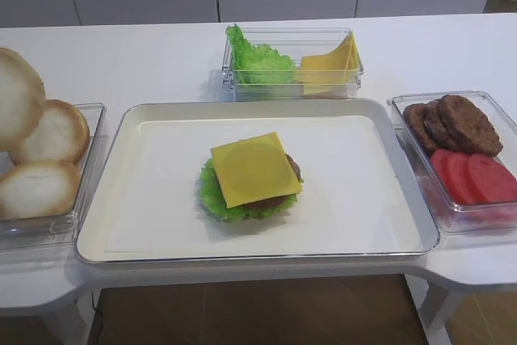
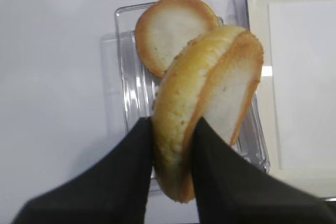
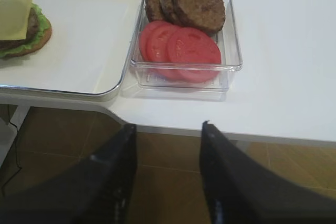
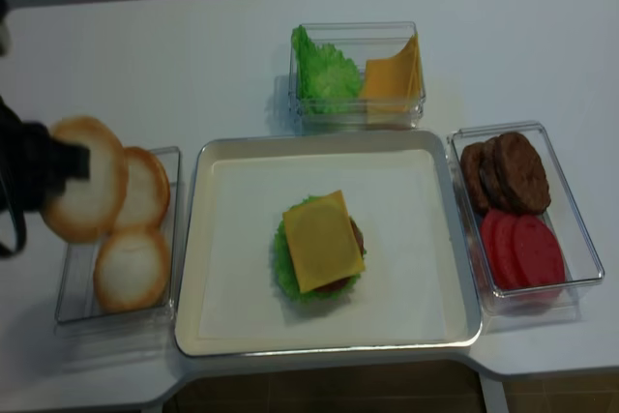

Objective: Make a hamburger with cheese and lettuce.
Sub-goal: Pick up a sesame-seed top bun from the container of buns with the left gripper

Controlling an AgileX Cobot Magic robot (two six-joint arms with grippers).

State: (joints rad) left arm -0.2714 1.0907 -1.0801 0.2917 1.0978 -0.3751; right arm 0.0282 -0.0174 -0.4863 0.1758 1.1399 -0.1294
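Note:
The hamburger (image 1: 252, 177) lies in the middle of the white tray (image 1: 161, 199). Its square yellow cheese (image 1: 254, 167) is on top, over a brown patty (image 1: 273, 200) and ruffled green lettuce (image 1: 212, 191). My left gripper (image 2: 172, 124) is shut on a golden-crusted bun half (image 2: 210, 87), holding it on edge above the bun container (image 2: 123, 77) left of the tray. The overhead view shows that bun half (image 4: 87, 191) raised at the far left. My right gripper (image 3: 168, 126) hangs open and empty over the floor, in front of the table edge near the patty box.
Two pale bun halves (image 4: 131, 268) lie in the clear container at left. A clear box (image 1: 291, 62) behind the tray holds upright lettuce and bunched cheese slices. A box at right holds dark patties (image 1: 452, 123) and red tomato slices (image 1: 472, 175).

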